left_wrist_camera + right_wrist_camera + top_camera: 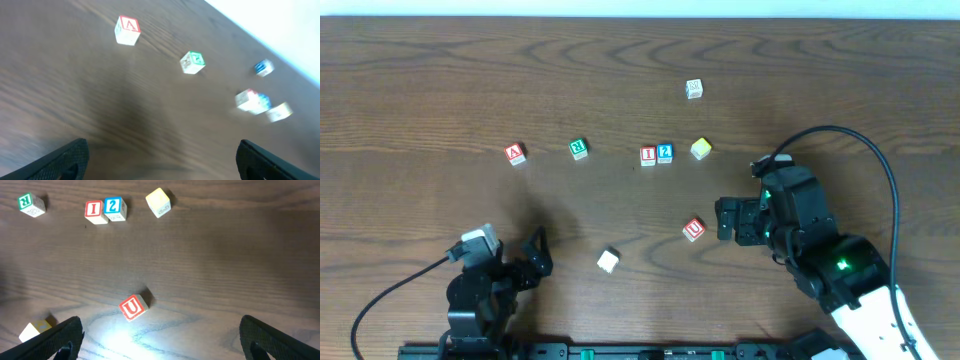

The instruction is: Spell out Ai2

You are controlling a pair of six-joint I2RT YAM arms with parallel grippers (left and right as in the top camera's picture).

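Note:
The red-and-white "A" cube (515, 153) (127, 30) lies alone at the left of the row. The red-and-white "I" cube (647, 155) (96, 211) and the blue-and-white "2" cube (665, 153) (115, 208) stand side by side, touching, at the middle. My left gripper (542, 252) (167, 165) is open near the front left, well short of the "A", with nothing between its fingers. My right gripper (723, 220) (160, 340) is open at the right, just to the right of the red "U" cube (693, 229) (133, 307), holding nothing.
A green letter cube (579, 149) (31, 204) sits between the "A" and the "I". A yellow cube (700, 149) (159, 202) lies right of the "2". A pale cube (694, 89) sits farther back, and a white cube (608, 261) near the front.

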